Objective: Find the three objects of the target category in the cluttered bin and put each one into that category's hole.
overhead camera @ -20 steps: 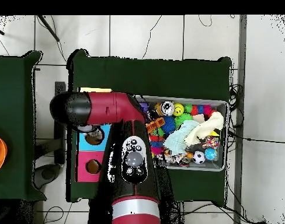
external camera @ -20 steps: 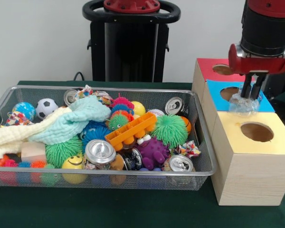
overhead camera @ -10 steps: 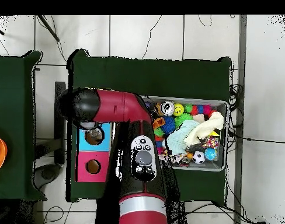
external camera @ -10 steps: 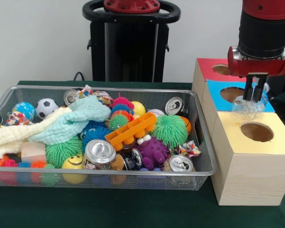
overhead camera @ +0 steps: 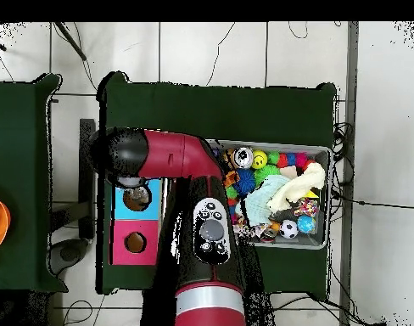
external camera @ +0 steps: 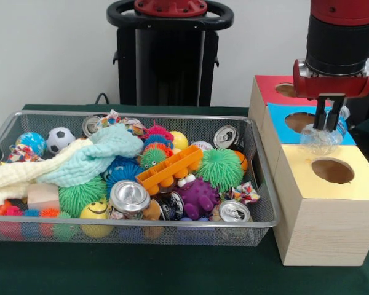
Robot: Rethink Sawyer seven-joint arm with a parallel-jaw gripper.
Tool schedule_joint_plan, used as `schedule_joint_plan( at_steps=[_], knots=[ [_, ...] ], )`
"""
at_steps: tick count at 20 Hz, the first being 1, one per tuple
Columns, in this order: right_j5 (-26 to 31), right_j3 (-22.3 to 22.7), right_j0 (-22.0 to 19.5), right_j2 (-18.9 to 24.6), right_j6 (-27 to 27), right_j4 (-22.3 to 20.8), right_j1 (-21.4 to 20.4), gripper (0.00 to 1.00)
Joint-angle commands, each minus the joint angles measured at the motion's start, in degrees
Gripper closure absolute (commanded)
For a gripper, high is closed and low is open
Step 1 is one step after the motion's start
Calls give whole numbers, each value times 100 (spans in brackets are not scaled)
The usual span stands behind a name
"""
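A clear plastic wad [external camera: 320, 139] is being pinched between the closed fingers of the gripper [external camera: 328, 121] and hung over the boxes — above the seam between the blue-topped box [external camera: 283, 117] and the yellow-topped box [external camera: 295, 161]. The bin [external camera: 263, 203] of toys is being left beside them, apart from the arm.

front: close, low across the counter [external camera: 141, 270], facing pedestal at 12 o'clock | overhead: high, straight down, base at 6 o'clock | shared: bin [external camera: 261, 209] [overhead camera: 322, 153], boxes
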Motion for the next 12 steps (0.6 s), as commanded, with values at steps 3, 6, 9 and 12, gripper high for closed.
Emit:
schedule_joint_plan(
  at_steps=[3,6,9,12],
  knots=[
    [413,743,-161,270,607,52,142,100],
    [542,697,-169,265,543,12,121,100],
    [633,662,-180,265,473,-28,98,100],
    [768,597,-191,261,380,-91,74,100]
  ],
)
